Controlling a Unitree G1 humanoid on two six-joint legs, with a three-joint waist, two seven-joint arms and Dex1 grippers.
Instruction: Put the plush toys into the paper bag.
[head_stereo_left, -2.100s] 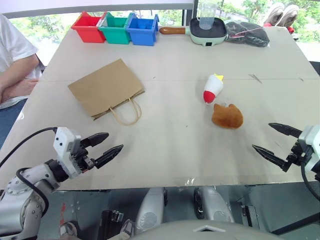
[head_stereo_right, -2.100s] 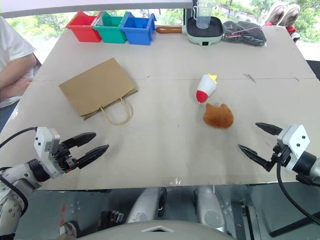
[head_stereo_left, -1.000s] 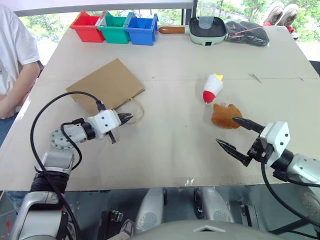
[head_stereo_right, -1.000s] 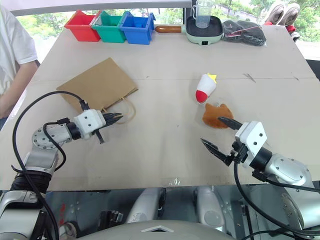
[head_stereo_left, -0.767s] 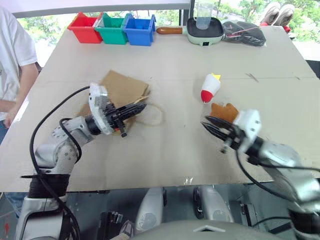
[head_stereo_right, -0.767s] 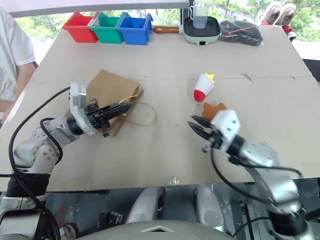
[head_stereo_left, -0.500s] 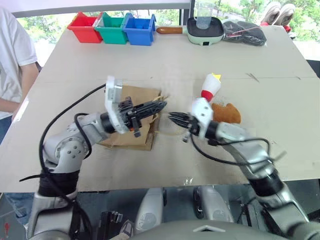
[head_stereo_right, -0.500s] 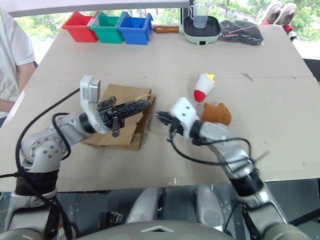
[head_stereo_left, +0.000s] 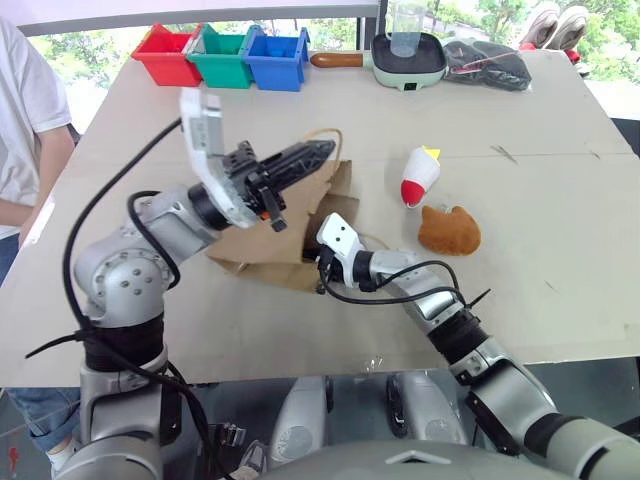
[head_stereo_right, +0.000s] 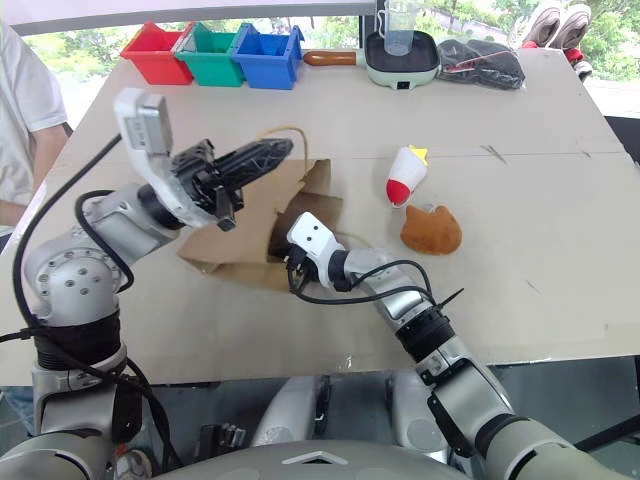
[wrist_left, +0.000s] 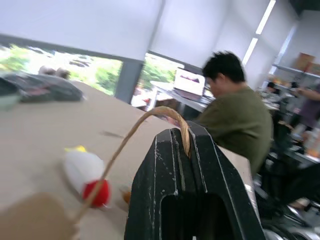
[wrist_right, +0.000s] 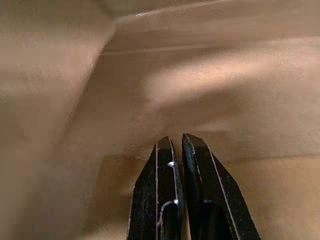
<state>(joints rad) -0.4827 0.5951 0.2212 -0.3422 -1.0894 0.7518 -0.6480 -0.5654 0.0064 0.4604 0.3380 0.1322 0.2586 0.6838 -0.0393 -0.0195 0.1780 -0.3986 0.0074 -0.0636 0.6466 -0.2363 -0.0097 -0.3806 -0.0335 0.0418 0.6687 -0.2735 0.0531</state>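
- My left gripper (head_stereo_left: 318, 151) is clenched on one cord handle (head_stereo_left: 322, 131) of the paper bag (head_stereo_left: 262, 240); in the left wrist view the cord (wrist_left: 150, 122) arches over the closed fingertips (wrist_left: 187, 145).
- That grip holds the bag's mouth edge raised off the table (head_stereo_left: 560, 180), while the bag's lower body lies on the tabletop.
- The bag's opening faces 3 o'clock, toward the toys.
- My right gripper (wrist_right: 175, 142) is clenched with nothing between the fingers; its tips lie inside the bag mouth, with brown paper on all sides in the right wrist view.
- The white-and-red plush toy (head_stereo_left: 419, 177) lies at 3 o'clock of the bag, apart from it, yellow tip toward the far edge.
- The orange-brown plush toy (head_stereo_left: 449, 229) sits just beside it, toward the near edge. Both toys are outside the bag.
- Open tabletop extends from the toys at 3 o'clock to the table's side edge, and at 6 o'clock to the near edge.
- At 12 o'clock, the far edge carries a red bin (head_stereo_left: 166, 57), green bin (head_stereo_left: 223, 58), blue bin (head_stereo_left: 272, 59), a pan (head_stereo_left: 407, 62) and a dark bag (head_stereo_left: 488, 64), well apart from the paper bag.
- A person (head_stereo_left: 28, 120) stands at the table's 9 o'clock edge.
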